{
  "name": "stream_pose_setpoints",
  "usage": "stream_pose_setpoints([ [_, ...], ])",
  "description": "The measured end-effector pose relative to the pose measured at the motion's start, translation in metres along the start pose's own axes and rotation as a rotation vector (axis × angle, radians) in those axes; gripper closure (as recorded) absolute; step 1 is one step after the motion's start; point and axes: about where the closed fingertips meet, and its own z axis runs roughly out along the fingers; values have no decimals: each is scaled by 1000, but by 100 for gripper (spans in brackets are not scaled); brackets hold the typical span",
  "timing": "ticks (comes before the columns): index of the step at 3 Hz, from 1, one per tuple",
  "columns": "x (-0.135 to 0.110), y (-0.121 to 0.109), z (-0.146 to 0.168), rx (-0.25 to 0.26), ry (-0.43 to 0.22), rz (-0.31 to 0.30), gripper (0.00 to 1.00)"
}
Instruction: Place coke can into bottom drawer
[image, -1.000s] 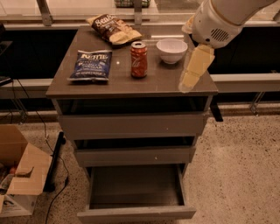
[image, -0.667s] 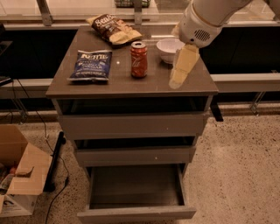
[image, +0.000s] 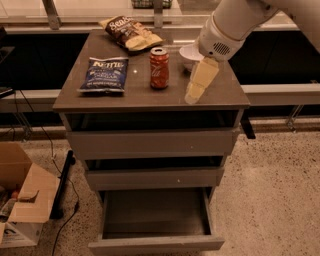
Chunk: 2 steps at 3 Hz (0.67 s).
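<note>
Coke can stands upright around the middle of the tabletop, not yet grasped. Pincer hangs just right of the can, toward the right edge, angled down and apart from it. Can't tell if the pincer is apart or together, but it holds nothing. Bottom drawer is already pulled out, tray bare. White bowl sits back right behind the arm, blue chip bag near the left edge, another bag at the back edge. Left to do, by my read: grasp, lift, lower into drawer, release.

Blue chip bag, brown chip bag, bowl, cardboard box.
</note>
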Motion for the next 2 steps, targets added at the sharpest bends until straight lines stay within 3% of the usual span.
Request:
stream_pose_setpoints([
  [2,2,-41,66,19,-128,113,0],
])
